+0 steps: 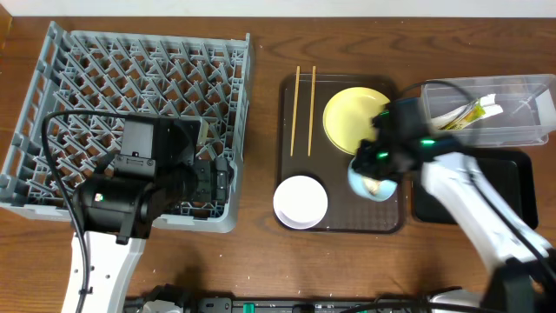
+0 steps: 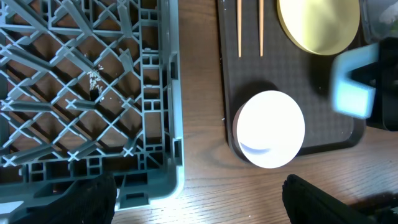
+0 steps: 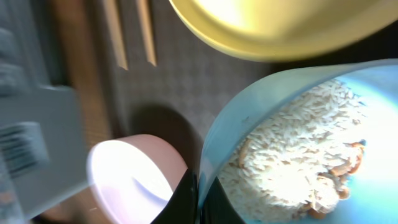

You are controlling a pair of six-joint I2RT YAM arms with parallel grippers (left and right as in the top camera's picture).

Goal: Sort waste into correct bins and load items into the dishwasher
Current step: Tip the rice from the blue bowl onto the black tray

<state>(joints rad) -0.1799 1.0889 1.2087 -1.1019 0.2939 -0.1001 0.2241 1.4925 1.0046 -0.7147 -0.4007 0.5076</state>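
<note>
Your right claw (image 3: 198,199) is clenched on the light-blue bowl (image 3: 249,112), the rim pinched between its two fingers at the near edge; pale rice-like crumbs (image 3: 292,143) fill the bowl's hollow just ahead of the fingertips, with a few orange-brown bits among them; the wrist view is blurred, so you cannot tell whether the bowl rests on the surface or hangs clear of it. The bowl sits directly under this claw, over the near right corner of the brown serving tray (image 1: 334,187). Just beyond the claw lies the yellow plate (image 1: 354,117), its edge close to the bowl's far rim; to the claw's left and a little nearer you stands the white bowl (image 1: 301,201), apart from the blue one; further left and beyond, a pair of chopsticks (image 1: 304,109) lies lengthwise on the tray. To the claw's right and beyond is the clear tub (image 1: 521,130), with the green-and-yellow wrapper (image 1: 469,113) inside it; the black tray (image 1: 508,174) lies to the claw's right, partly under the arm. Your left claw (image 2: 205,202) hangs released, fingers wide apart, over the near right corner of the dish rack (image 1: 130,69); the white bowl is ahead of it to its right.
</note>
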